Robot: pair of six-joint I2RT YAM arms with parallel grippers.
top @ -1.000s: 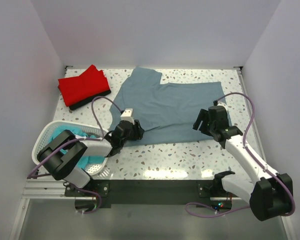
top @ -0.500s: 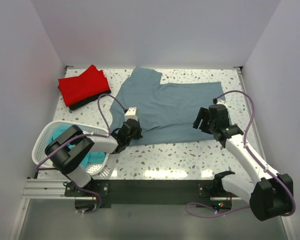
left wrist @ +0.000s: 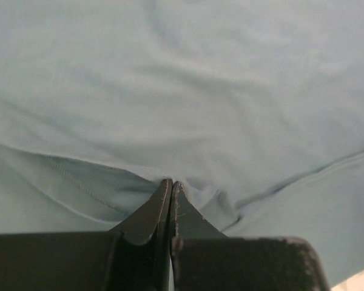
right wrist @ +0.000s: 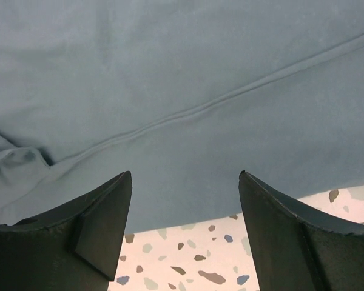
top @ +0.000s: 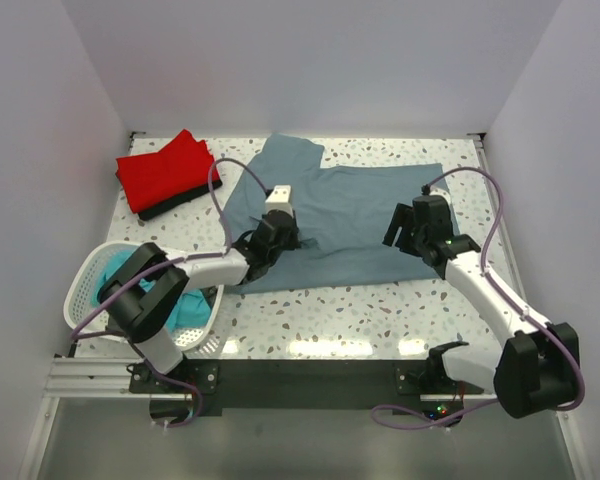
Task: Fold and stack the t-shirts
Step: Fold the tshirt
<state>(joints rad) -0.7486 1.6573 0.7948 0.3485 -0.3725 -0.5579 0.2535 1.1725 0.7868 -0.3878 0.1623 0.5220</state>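
Left gripper: you are seeing it clenched on a pinch of cloth in the left-middle part of the blue-grey t-shirt. Over the last second it has been travelling toward 1 o'clock and carrying that cloth with it.
Right gripper: it is hanging released, fingers wide apart, just above the shirt's near-right hem. It has been edging toward 11 o'clock and is gripping nothing.
T-shirt: it is lying spread across the middle and far half of the table. Its near-left corner is still lying flat on the table, and a ridge of cloth is bunching at the closed jaws.
Meaning for the task: in my judgement the first fold is getting under way from the left side only. The right hem is still lying flat, so the fold line is likely running skewed unless the right arm takes hold.
Basket: it is sitting at 8 o'clock, holding a teal garment that is still waiting its turn.
Cable: the left arm's purple lead is looping over the shirt's left sleeve area. You are advised to watch it for snagging.
Red shirt: it is resting folded at 10 o'clock on a dark garment, well apart from the working shirt and obstructing nothing.
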